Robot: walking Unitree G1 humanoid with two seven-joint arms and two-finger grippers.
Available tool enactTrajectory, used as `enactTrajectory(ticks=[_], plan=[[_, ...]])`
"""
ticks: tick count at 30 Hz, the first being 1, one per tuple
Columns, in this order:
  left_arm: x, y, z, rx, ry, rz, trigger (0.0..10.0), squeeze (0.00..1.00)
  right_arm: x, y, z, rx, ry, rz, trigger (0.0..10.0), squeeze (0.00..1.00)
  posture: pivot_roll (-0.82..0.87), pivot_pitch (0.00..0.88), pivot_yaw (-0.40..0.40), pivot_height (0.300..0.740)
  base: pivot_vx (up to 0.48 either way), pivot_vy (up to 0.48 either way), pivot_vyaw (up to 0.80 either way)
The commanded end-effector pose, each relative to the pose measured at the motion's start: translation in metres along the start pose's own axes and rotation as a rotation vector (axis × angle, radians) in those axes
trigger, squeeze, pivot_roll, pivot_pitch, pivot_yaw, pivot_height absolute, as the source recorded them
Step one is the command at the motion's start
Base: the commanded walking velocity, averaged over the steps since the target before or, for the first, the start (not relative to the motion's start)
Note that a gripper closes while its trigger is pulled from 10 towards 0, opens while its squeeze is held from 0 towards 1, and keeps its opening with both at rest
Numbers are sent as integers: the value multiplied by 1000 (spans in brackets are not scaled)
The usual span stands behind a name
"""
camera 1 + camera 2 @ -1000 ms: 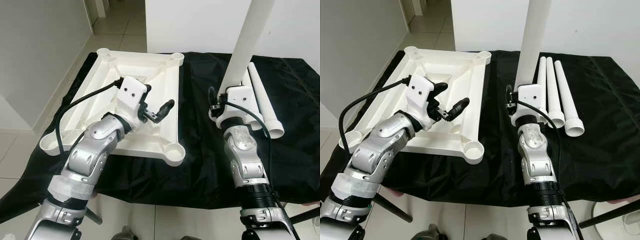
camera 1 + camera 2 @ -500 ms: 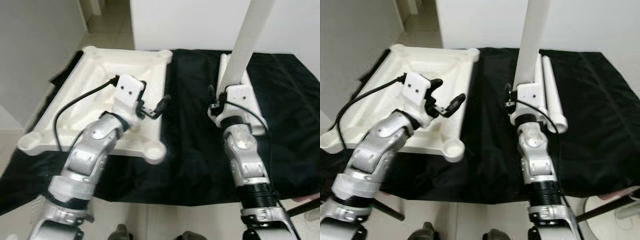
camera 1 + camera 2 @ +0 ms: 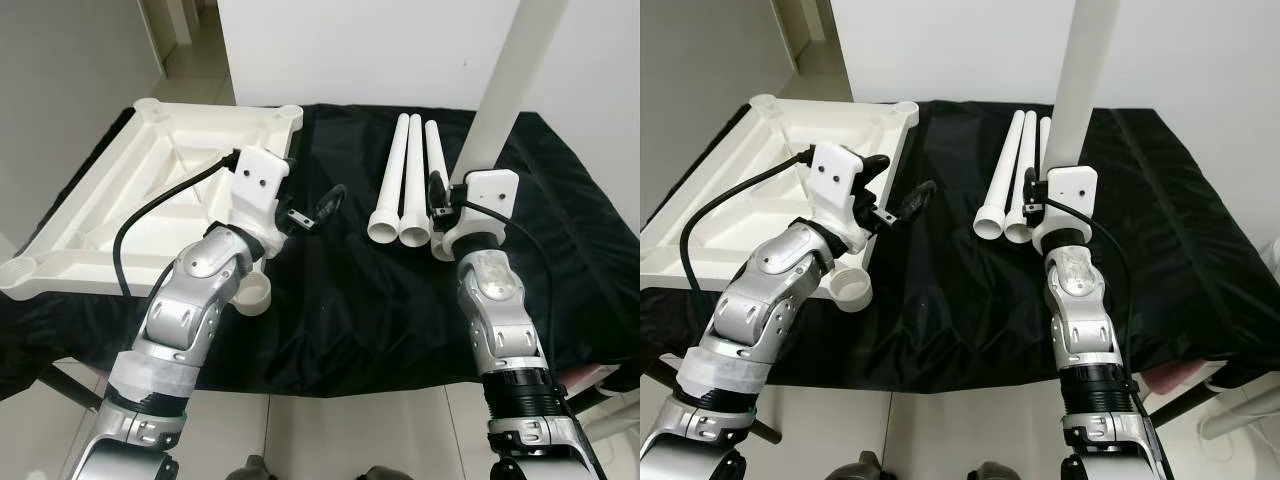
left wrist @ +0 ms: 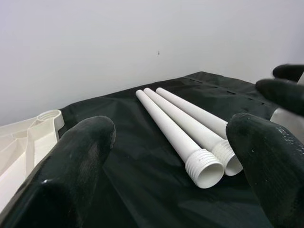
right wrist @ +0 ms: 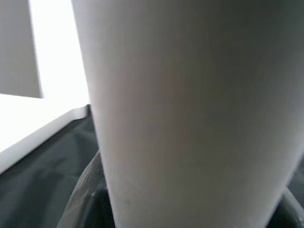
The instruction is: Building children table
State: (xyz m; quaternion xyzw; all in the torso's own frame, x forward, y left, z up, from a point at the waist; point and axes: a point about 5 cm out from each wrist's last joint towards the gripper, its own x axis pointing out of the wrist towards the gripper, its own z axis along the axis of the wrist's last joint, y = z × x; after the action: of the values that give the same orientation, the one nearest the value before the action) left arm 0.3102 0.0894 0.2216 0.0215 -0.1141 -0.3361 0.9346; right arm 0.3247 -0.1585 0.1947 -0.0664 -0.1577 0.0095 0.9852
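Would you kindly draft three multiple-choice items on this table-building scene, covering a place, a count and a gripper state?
1. Where does the upturned white tabletop lie?
A. on the robot's left
B. on its right
C. on the floor

2. How many white legs lie flat on the black cloth?
A. one
B. three
C. five

3. What is the right gripper doing?
A. hanging open
B. holding a leg upright
C. pressing the tabletop

Answers:
1 A, the tabletop sits beside the left arm.
2 B, three lie side by side.
3 B, its fingers clasp the upright leg, while the left gripper is open.
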Motion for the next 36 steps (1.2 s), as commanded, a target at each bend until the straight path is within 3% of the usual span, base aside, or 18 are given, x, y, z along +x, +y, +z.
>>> enactTrajectory(ticks=[1,16,24,36], plan=[[1,5,-1,-20,12,35,10000,0,3,5,3,3,-13,14,10000,0,40,0,17,740,0,0,0],[1,5,-2,-20,17,37,10000,0,3,7,3,5,-12,18,10000,0,44,0,20,740,0,425,0],[2,3,-2,42,30,30,10000,0,2,7,2,7,-9,14,10000,0,46,0,26,740,0,0,0],[3,2,-3,50,37,29,10000,0,2,6,1,7,-6,7,10000,0,46,0,27,740,0,0,0]])
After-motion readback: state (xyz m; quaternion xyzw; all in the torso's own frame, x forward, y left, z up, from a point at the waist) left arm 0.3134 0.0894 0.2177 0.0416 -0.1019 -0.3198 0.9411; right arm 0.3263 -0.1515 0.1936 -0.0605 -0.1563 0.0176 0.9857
